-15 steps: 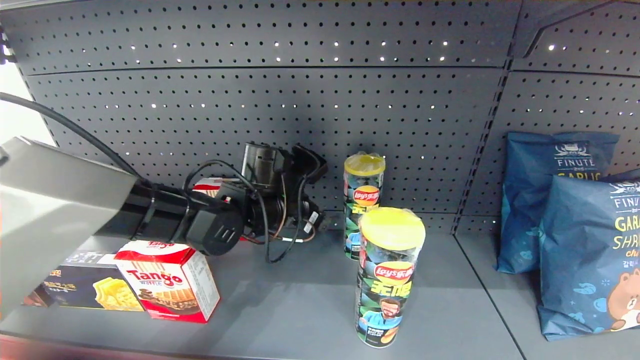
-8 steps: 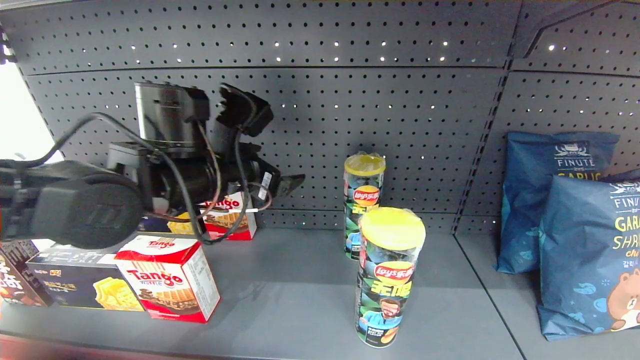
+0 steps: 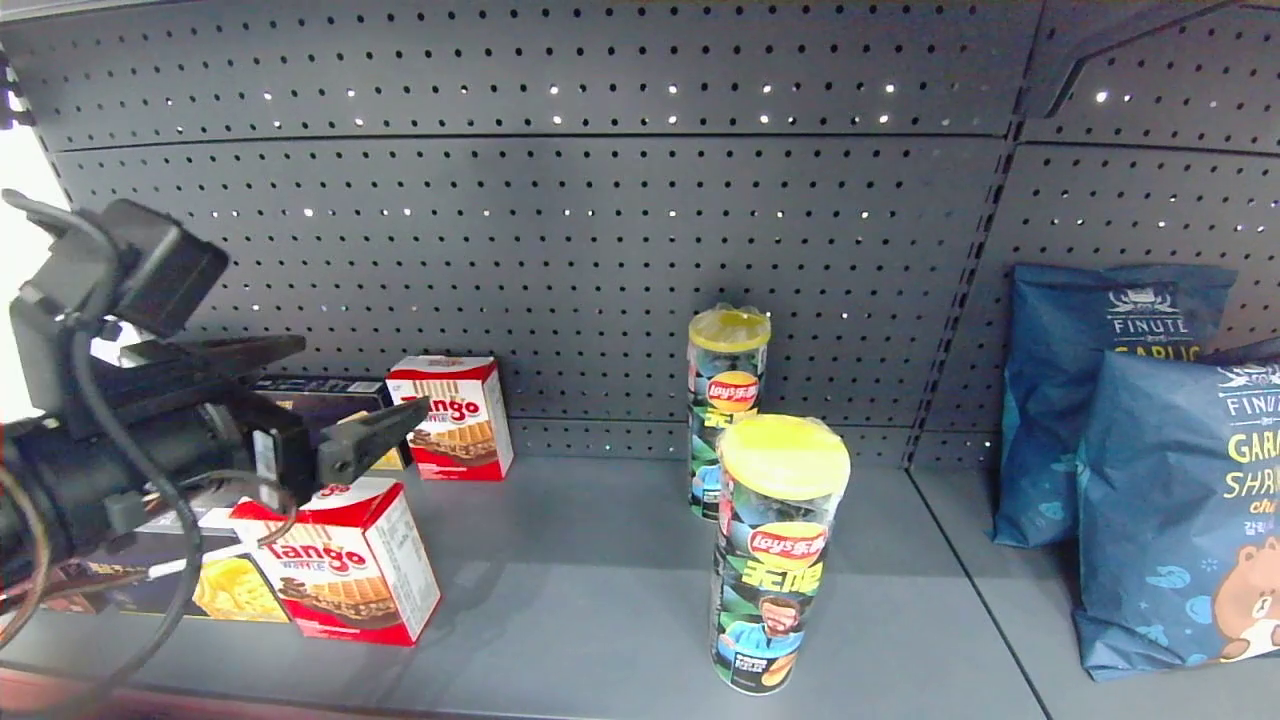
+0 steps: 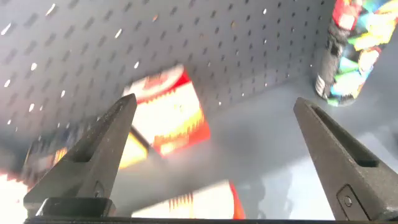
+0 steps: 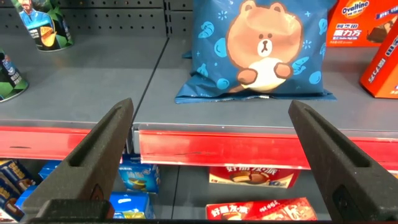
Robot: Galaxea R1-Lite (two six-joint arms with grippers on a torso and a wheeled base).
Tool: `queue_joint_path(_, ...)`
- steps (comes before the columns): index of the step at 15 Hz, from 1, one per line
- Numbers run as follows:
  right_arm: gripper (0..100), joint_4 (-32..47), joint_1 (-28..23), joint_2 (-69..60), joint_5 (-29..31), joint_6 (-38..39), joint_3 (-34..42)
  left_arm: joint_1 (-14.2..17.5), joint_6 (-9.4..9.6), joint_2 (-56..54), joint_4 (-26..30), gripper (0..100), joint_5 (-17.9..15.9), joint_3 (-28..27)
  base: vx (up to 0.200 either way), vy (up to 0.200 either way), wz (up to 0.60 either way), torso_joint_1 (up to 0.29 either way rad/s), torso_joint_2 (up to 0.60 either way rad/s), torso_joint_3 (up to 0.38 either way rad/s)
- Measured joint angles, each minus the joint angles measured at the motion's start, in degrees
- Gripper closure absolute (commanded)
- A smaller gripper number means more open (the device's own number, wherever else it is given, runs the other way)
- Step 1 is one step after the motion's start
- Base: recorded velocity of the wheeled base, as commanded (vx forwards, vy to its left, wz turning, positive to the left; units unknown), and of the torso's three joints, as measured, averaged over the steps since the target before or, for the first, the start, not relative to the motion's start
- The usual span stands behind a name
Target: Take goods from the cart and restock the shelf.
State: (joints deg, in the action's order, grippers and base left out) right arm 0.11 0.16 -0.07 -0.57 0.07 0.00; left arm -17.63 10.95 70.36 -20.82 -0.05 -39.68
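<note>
My left gripper (image 3: 360, 375) hangs open and empty over the left end of the grey shelf (image 3: 600, 580). Just behind its fingers, a red wafer box (image 3: 455, 415) stands at the back of the shelf against the pegboard, beside a dark box (image 3: 330, 395). The left wrist view shows that red box (image 4: 168, 118) blurred between the open fingers of the left gripper (image 4: 214, 104). A second red wafer box (image 3: 345, 560) stands below the gripper near the front edge. My right gripper (image 5: 211, 107) is open and empty in front of a shelf's red front strip (image 5: 224, 149).
Two chip cans (image 3: 728, 400) (image 3: 775, 550) stand mid-shelf, one behind the other. Blue snack bags (image 3: 1180, 500) fill the right bay. A dark box with yellow wafers (image 3: 225, 590) lies at front left. A blue bear bag (image 5: 261, 50) and orange boxes (image 5: 367, 25) lie ahead of the right gripper.
The left arm has drawn back from the rear of the shelf, rising and then moving left and forward. The red wafer box it was beside now stands beside a dark box at the back.
</note>
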Motion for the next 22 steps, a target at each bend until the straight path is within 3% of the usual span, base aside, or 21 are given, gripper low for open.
queue_joint_path(3,0,0.1,-0.2,0.4,0.2,-1.1,-1.4,0.6,-0.59,-8.2,0.3,0,0.3,6.9,0.0,0.0,0.0,0.0,0.0,0.0)
queue_joint_path(7,0,-0.2,1.7,13.6,-2.3,-2.5,-16.7,0.4,-0.74,-13.3,-0.3,0,0.0,9.8,0.0,0.0,0.0,0.0,0.0,0.0)
queue_joint_path(10,0,-2.5,12.5,31.2,-4.3,-5.2,-24.9,0.4,-1.49,-14.1,-0.3,0,0.0,10.1,0.0,0.0,0.0,0.0,0.0,0.0)
queue_joint_path(14,0,-12.7,30.5,53.1,0.2,-6.1,-28.6,0.7,-1.56,-14.1,-0.3,0,0.0,9.6,0.0,0.0,0.0,0.0,0.0,0.0)
queue_joint_path(17,0,-20.6,36.5,65.8,2.5,-6.1,-28.1,0.8,-1.56,-14.1,-0.3,0,0.0,9.0,0.0,0.0,0.0,0.0,0.0,0.0)
queue_joint_path(22,0,-21.5,37.6,77.3,4.8,-6.1,-28.5,0.8,-1.49,-14.0,-0.3,0,0.0,7.2,0.0,0.0,0.0,0.0,0.0,0.0)
